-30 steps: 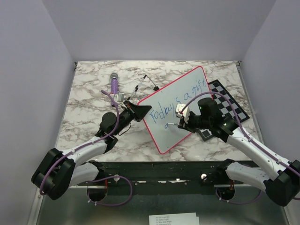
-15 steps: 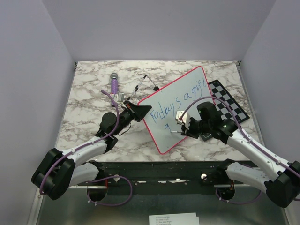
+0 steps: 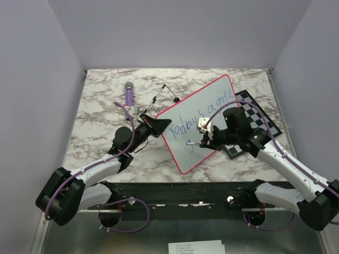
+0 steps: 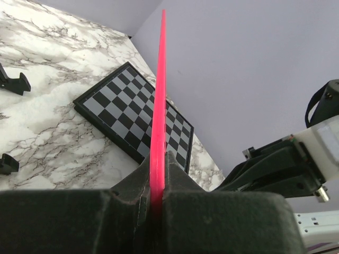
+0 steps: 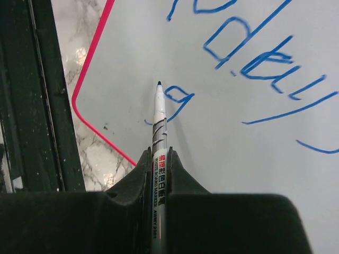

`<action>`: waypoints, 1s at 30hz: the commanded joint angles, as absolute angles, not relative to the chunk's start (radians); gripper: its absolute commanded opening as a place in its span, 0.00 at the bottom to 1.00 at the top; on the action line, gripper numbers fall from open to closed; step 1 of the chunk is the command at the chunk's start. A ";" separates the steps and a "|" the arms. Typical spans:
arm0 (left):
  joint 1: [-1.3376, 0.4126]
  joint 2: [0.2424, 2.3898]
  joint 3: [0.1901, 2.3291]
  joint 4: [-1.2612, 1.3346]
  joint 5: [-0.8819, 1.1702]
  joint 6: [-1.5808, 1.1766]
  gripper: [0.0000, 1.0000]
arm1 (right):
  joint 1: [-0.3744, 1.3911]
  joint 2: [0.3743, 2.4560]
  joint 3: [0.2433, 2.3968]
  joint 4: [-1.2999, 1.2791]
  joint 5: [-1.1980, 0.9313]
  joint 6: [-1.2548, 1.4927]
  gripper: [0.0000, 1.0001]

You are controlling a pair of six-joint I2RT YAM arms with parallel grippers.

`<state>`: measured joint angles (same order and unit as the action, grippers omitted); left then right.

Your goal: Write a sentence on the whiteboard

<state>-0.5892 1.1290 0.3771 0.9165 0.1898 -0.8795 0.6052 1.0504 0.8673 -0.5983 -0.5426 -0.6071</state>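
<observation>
The whiteboard [image 3: 188, 151] lies tilted across the middle of the table, pink-red rim all round. Blue words "Today's a gift" [image 3: 201, 114] run along it, with a "g" [image 3: 189, 142] beneath. My left gripper [image 3: 158, 126] is shut on the board's left rim, seen edge-on in the left wrist view [image 4: 157, 132]. My right gripper [image 3: 205, 137] is shut on a white whiteboard marker [image 5: 160, 138]. The marker tip [image 5: 159, 83] sits on or just above the board, just left of the blue "g" [image 5: 178, 101]. The board fills the right wrist view [image 5: 238, 153].
A black-and-white chessboard [image 3: 260, 117] lies under the whiteboard's right side, also in the left wrist view [image 4: 124, 106]. A purple microphone [image 3: 129, 94] and a thin folding stand [image 3: 164, 92] lie at the back of the marble table [image 3: 100, 116].
My right gripper dipped toward the board's near edge with the marker, then came back up and left. The "g" under the words has gained its tail. The left arm has not moved.
</observation>
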 commanded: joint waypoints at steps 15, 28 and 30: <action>-0.592 1.094 0.393 1.037 0.172 -0.879 0.00 | 0.538 1.022 0.828 -0.522 -0.500 -0.568 0.01; -0.592 1.095 0.390 1.043 0.172 -0.881 0.00 | 0.537 1.055 0.844 -0.514 -0.466 -0.560 0.01; -0.592 1.098 0.391 1.043 0.172 -0.882 0.00 | 0.538 1.060 0.845 -0.512 -0.465 -0.557 0.00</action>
